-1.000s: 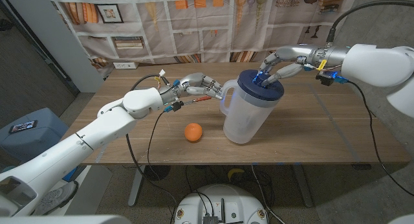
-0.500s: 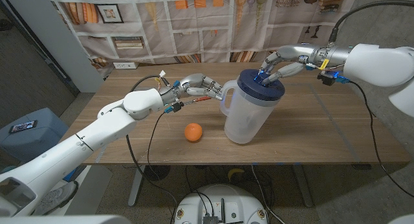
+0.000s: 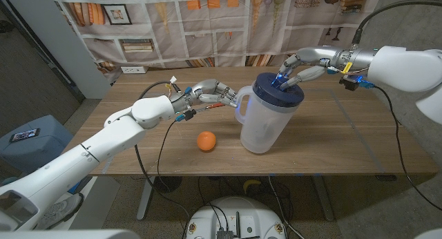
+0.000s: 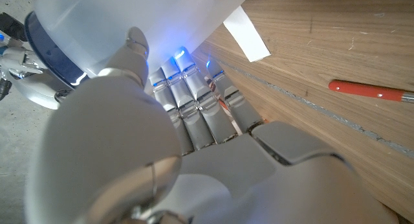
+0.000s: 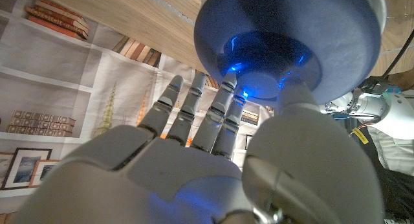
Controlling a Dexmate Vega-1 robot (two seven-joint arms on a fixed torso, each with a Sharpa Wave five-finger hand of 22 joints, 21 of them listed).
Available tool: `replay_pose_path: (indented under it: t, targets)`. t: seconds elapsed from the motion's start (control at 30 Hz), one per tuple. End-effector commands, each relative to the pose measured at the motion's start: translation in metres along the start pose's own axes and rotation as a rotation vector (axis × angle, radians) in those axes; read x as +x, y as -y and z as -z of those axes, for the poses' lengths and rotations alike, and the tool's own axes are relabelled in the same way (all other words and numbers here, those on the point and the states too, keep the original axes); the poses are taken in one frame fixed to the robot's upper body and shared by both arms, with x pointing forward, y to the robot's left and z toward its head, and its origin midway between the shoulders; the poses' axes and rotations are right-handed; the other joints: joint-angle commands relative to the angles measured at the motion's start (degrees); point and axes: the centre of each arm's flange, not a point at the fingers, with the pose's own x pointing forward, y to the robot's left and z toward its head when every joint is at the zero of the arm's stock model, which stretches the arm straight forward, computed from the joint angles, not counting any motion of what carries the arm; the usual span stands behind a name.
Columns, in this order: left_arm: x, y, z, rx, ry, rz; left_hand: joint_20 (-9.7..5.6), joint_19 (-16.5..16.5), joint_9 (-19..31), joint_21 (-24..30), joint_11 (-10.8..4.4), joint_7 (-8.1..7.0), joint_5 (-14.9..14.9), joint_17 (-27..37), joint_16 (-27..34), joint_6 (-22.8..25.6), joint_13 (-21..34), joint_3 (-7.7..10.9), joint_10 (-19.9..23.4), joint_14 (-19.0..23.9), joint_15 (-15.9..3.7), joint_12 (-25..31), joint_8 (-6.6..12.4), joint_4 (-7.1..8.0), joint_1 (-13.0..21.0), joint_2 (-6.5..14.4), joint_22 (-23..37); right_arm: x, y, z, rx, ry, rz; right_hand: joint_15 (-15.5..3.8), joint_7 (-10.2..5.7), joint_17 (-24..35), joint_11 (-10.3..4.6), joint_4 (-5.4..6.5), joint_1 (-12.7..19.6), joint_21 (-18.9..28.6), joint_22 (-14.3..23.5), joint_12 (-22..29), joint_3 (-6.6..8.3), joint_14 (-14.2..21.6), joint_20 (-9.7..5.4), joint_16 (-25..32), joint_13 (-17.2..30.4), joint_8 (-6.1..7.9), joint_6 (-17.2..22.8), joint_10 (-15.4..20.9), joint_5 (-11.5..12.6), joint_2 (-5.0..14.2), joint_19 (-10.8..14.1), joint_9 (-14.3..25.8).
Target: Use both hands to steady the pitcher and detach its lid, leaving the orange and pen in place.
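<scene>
Standing near the middle of the wooden table (image 3: 345, 139), a translucent pitcher (image 3: 266, 125) wears a dark blue lid (image 3: 277, 91), w/ its white handle (image 3: 243, 104) turned toward the robot's left side.

Left hand (image 3: 213, 92) reaches in from the left & sits at the handle; in the left wrist view its fingers (image 4: 194, 98) lie together against the pitcher's pale wall, thumb up beside it. It looks wrapped on the handle, but the frames don't fully show the closure, so I can't tell for sure that it's clamped.

Right hand (image 3: 295, 70) comes in from the far right, fingertips down on the lid. In the right wrist view the thumb & fingers (image 5: 213, 114) bracket the raised centre of the lid, lit blue, seemingly pinching it.

An orange (image 3: 206, 141) sits on the table just left of the pitcher, apart from it. A red pen (image 3: 213, 106) lies behind the orange, close under the left hand but not visibly touched.

Step in hand, as I judge it: lid removal w/ the body braced. To do it well, the left hand should hold the handle firm & press the base down, so the pitcher can't rise or tip w/ the lid. Right hand should pull straight up, maybe w/ a slight twist, never sideways. Keep the left forearm high so it doesn't sweep the pen or nudge the orange.
</scene>
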Motion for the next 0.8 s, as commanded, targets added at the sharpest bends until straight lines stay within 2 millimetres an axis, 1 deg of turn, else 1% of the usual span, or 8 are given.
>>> replay_pose_path:
  t: [0.03,0.8]
  targets:
    - [-0.0007,-0.0007,0.0029,-0.006,-0.009,-0.005,-7.84,0.33,0.31,-0.08,-0.90,0.55,0.20,0.17,0.19,1.08,0.24,0.04,1.10,0.32,-2.29,0.22,0.52,0.23,6.76,7.12,0.12,-0.0005,0.0045,-0.0012,-0.005,0.007,0.010,-8.25,-3.18,0.12,-1.43,-0.28,2.99,0.09,0.18,-0.04,0.17,0.51,-0.05,0.43,0.24,1.35,3.78,2.06,0.39,4.37,0.72,0.20]
    - [-0.0021,-0.0015,0.0091,-0.011,-0.021,-0.017,-7.84,0.38,0.31,-0.06,-0.89,0.53,0.21,0.16,0.18,1.05,0.24,-0.09,1.15,0.28,-2.27,0.23,0.53,0.21,6.82,7.17,0.13,0.0001,0.0114,-0.0050,-0.016,0.023,0.029,-8.19,-3.16,0.03,-1.42,-0.31,2.99,0.03,0.18,-0.34,-0.02,0.83,0.02,0.32,0.18,1.31,4.18,2.46,0.38,4.31,0.93,-0.10]
